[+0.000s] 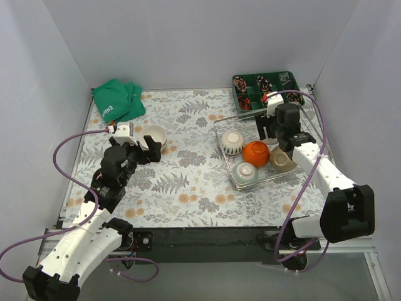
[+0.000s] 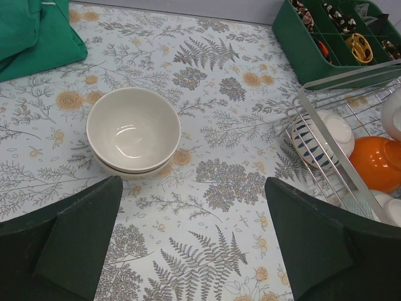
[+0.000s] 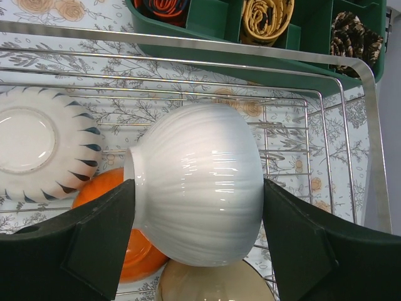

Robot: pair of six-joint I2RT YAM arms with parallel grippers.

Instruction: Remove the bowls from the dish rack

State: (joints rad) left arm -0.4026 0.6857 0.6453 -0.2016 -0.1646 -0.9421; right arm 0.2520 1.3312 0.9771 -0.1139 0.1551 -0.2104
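Bowls (image 2: 133, 128), two cream ones nested, stand toward the far left of the tabletop (image 1: 188, 194), just right of a green cloth (image 1: 118, 100) in the far left corner; the lower one shows only as a rim. The left end effector (image 2: 193, 185) hangs wide open on their near side, holding nothing. Toward the right edge lies the dish rack (image 3: 188, 42). In it are a patterned bowl (image 1: 232, 142), an orange bowl (image 1: 256, 152), a pale green bowl (image 1: 245, 172) and a beige bowl (image 1: 282, 160). The right end effector (image 3: 197, 188) grips a white ribbed bowl (image 3: 200, 144) turned on its side over the rack. The top view hides this bowl behind the wrist, and whether it rests on the wires cannot be told. A green tray (image 3: 207, 15) fills the far right corner, its contents hard to make out.
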